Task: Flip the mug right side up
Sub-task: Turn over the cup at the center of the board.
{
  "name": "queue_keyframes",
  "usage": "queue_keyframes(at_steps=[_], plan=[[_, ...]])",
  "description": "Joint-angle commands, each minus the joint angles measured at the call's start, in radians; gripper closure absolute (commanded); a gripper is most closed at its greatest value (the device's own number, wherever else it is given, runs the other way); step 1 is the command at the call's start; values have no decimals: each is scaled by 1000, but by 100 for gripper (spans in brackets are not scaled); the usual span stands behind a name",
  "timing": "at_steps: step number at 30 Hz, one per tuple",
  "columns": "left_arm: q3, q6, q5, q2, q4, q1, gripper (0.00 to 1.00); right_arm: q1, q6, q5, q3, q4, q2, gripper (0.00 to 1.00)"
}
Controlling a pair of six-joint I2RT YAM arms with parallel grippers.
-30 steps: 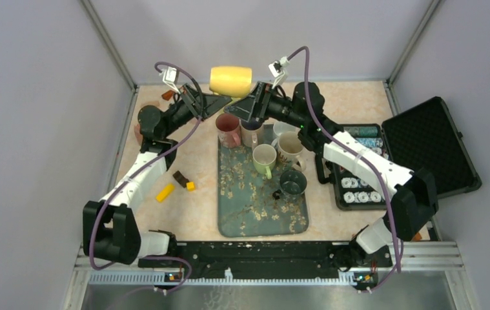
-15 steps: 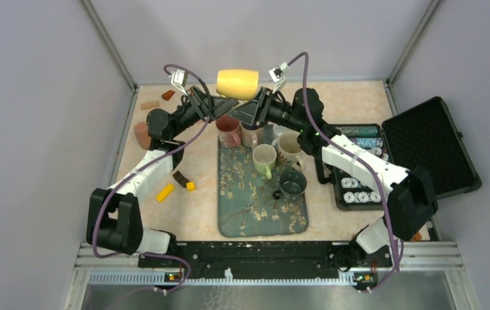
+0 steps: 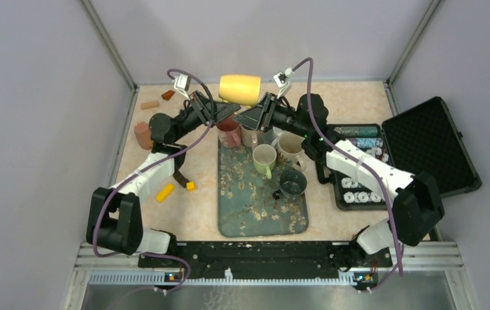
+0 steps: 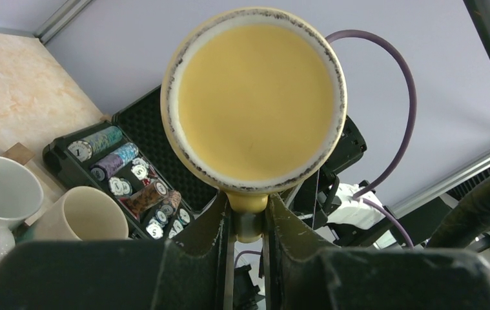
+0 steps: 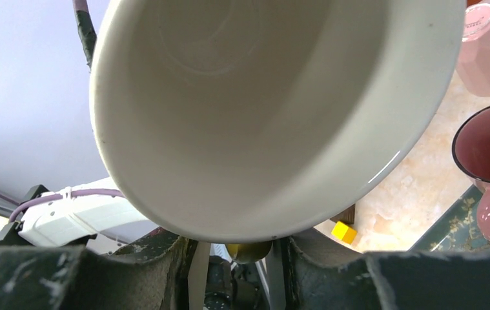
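Left wrist view shows left pincer [image 4: 247,223] clamping the glossy yellow mug [image 4: 255,97] handle [image 4: 247,201]; right pincer [image 5: 235,258]: cannot tell.

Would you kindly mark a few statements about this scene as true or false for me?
The yellow mug hangs in the air on its side. True.
The left gripper is closed on the mug's handle. True.
The tray carries only one mug. False: several mugs stand on it.
The black case is shut. False: its lid lies open, poker chips showing.
The yellow block lies on the tray. False: it lies on the table, left of the tray.
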Motion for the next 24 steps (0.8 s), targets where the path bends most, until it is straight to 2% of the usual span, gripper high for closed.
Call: queue_keyframes(at_steps=[1, 13, 21, 24], plan=[[5, 21, 5, -24, 125, -9, 100, -7, -10, 2, -6, 91, -66, 68], [-25, 12, 5, -5, 172, -31, 100, -7, 9, -8, -8, 118, -58, 73], [-50, 28, 16, -4, 183, -33, 100, -8, -3, -4, -10, 98, -56, 100], [-55, 43, 17, -12, 165, -33, 92, -8, -18, 3, -15, 83, -56, 100]])
